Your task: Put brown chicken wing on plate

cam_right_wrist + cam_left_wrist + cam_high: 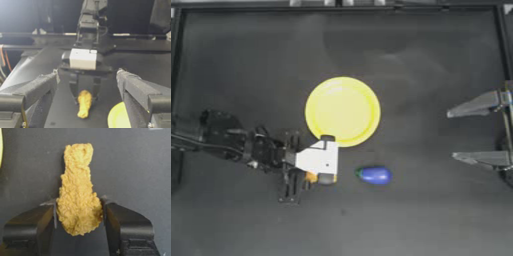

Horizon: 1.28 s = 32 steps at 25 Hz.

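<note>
The brown chicken wing [78, 203] is pinched at its thick end between the jaws of my left gripper [79, 205], with its narrow end sticking out past them. From above, only a small orange bit of the wing [311, 176] peeks out under the left gripper [319, 176], just off the near-left rim of the yellow plate [343, 111]. The right wrist view shows the wing [84, 103] hanging below the left gripper, beside the plate [118, 117]. My right gripper [465, 132] stays parked at the right edge, open and holding nothing.
A blue eggplant-like toy [375, 175] with a green tip lies on the table right of the left gripper, below the plate. A raised frame borders the table's far and side edges.
</note>
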Tool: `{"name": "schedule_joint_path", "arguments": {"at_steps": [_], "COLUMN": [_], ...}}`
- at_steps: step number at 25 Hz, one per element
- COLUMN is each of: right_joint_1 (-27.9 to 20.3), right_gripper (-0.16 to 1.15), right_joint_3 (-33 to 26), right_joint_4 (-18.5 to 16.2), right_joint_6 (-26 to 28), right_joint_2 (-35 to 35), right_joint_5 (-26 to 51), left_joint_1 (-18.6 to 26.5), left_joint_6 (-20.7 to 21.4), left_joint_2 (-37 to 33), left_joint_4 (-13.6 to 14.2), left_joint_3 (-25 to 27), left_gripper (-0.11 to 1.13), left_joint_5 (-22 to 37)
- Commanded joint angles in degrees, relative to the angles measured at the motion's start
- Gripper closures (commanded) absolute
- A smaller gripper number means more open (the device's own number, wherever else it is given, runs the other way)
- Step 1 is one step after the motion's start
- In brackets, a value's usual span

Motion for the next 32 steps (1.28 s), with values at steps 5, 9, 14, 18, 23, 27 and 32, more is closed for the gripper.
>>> {"name": "schedule_joint_path", "arguments": {"at_steps": [5,9,14,18,23,27,32], "right_joint_1": [0.0,0.0,0.0,0.0,0.0,0.0,0.0], "right_gripper": [-0.01,-0.01,-0.01,-0.01,-0.01,-0.01,-0.01], "right_joint_3": [-0.5,-0.3,0.3,0.3,0.3,0.4,0.4], "right_joint_4": [0.2,0.5,0.9,0.9,0.9,0.8,0.7], "right_joint_6": [0.2,0.3,0.4,0.4,0.3,0.3,0.3], "right_joint_2": [0.3,0.3,0.3,0.3,0.3,0.3,0.3], "right_joint_5": [-0.5,-0.5,-0.9,-1.1,-1.1,-1.1,-1.5], "left_joint_1": [2.6,7.5,12.0,14.1,15.6,17.1,18.4], "left_joint_6": [0.2,0.3,3.7,8.2,10.5,11.2,11.6], "left_joint_2": [-11.1,-12.7,-10.5,-6.7,-2.0,0.5,2.9], "left_joint_4": [2.1,2.3,4.1,4.0,4.0,4.0,4.0], "left_joint_3": [-1.2,-2.2,-5.5,-8.7,-11.5,-11.9,-11.9], "left_gripper": [0.90,0.90,0.90,0.90,0.90,0.90,0.90], "left_joint_5": [-1.8,-2.0,-2.0,-2.0,-2.1,-2.1,-3.4]}}
